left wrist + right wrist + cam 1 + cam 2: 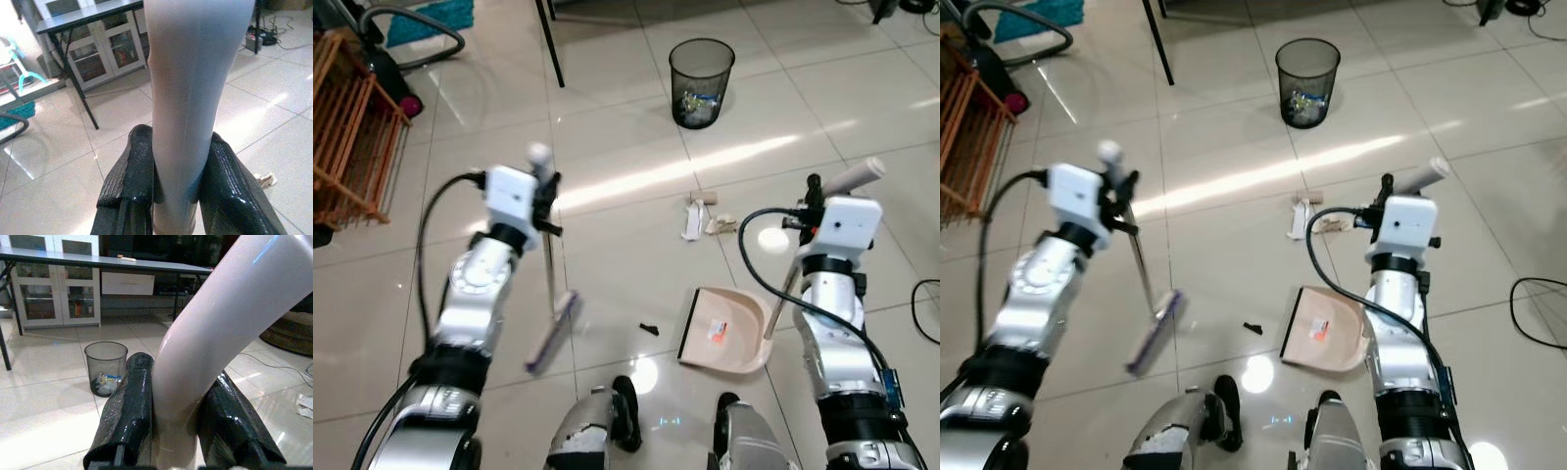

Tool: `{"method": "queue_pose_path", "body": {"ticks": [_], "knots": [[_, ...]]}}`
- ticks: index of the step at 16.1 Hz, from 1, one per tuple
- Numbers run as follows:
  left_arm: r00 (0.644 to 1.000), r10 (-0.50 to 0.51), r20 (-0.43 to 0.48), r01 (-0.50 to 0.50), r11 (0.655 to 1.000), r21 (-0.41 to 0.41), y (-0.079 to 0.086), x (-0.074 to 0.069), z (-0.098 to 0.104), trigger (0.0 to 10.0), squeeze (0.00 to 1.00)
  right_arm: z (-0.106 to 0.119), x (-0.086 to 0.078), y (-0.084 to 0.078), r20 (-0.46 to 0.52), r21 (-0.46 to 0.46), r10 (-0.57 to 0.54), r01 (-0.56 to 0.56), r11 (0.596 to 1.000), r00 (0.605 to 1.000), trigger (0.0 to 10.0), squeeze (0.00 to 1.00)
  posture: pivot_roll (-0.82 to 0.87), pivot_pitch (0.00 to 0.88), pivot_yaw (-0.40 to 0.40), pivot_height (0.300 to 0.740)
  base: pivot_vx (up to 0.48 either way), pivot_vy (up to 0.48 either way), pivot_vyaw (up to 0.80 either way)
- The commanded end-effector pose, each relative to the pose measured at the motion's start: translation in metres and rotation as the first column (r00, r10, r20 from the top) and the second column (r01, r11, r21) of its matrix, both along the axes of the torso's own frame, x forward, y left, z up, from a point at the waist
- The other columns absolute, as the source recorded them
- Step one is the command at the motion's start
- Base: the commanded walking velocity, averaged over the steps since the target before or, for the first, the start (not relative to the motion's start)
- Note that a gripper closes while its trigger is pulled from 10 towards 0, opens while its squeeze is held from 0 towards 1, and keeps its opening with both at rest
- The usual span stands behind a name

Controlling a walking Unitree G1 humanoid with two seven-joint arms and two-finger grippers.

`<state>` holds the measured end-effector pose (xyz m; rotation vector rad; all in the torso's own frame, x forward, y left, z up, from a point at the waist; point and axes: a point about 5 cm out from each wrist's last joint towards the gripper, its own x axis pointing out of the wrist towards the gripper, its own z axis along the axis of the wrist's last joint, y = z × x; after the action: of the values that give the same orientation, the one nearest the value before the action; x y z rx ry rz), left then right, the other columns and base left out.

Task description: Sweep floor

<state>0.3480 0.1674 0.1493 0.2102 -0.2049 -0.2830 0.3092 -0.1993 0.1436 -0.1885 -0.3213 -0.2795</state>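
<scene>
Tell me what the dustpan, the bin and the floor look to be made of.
Dustpan: likely smooth moulded plastic, pale beige, with a dark front lip that may be rubber. Bin: black mesh, probably wire, since the rubbish inside shows through its wall. Floor: glossy pale tiles with thin grout lines and bright light reflections, ceramic or polished stone by the look.

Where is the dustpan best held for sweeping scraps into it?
By its long pale handle's upper end, from behind, as the right gripper does now, fingers shut around it. The handle slants up from the dustpan, whose open dark lip faces the broom in the left gripper.
</scene>
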Motion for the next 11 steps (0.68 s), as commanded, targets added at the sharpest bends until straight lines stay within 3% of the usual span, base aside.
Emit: {"method": "queue_pose_path", "body": {"ticks": [1,5,11], "knots": [[0.997,-0.024,0.070,0.023,1.000,0.009,-0.007,0.004,0.008,10.0,0.00,0.000,-0.004,0.002,0.032,-0.011,-0.005,0.005,1.000,0.999,10.0,0.00,0.03,0.331,0.156,0.740,0.000,0.000,0.00],[0.989,-0.100,0.112,0.101,0.995,-0.007,-0.034,0.012,0.010,10.0,0.00,-0.006,-0.008,0.007,0.039,0.002,-0.020,0.020,1.000,0.999,10.0,0.00,0.02,0.365,0.168,0.740,0.000,0.000,0.00],[0.980,-0.188,0.059,0.190,0.982,-0.020,-0.075,0.013,-0.005,10.0,0.00,-0.021,-0.007,0.037,-0.007,-0.016,0.037,-0.037,0.999,0.999,10.0,0.00,0.02,0.401,0.174,0.740,0.000,0.000,0.00]]}}
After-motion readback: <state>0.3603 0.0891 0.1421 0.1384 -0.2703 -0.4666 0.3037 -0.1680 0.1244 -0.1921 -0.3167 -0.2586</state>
